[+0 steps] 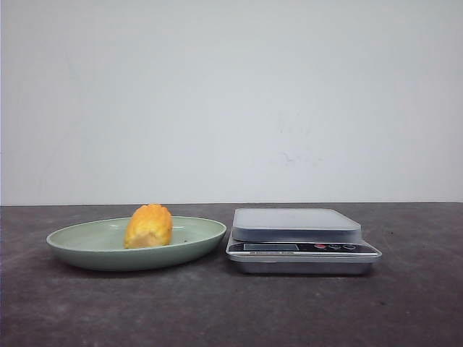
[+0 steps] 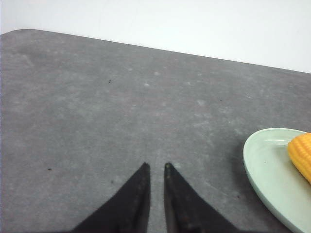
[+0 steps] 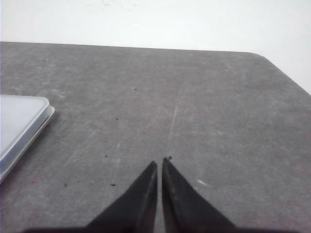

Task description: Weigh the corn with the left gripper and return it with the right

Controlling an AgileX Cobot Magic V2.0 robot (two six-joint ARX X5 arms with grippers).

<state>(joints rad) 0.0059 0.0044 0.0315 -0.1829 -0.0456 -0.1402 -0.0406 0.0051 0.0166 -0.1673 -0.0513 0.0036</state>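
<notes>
The corn (image 1: 148, 226), a stubby yellow-orange cob piece, lies on a pale green plate (image 1: 79, 249) at the left of the table. A silver kitchen scale (image 1: 296, 224) stands just right of the plate, its platform bare. Neither gripper shows in the front view. My left gripper (image 2: 156, 166) hovers over bare table left of the plate (image 2: 265, 165), its jaws nearly together with nothing between them; the corn's end (image 2: 301, 153) shows at the view's edge. My right gripper (image 3: 160, 161) is shut and empty over bare table to the right of the scale (image 3: 19, 121).
The table is dark grey and ends at a white wall behind. Its rounded far corners show in both wrist views. The scale's display and buttons (image 1: 333, 247) face the front.
</notes>
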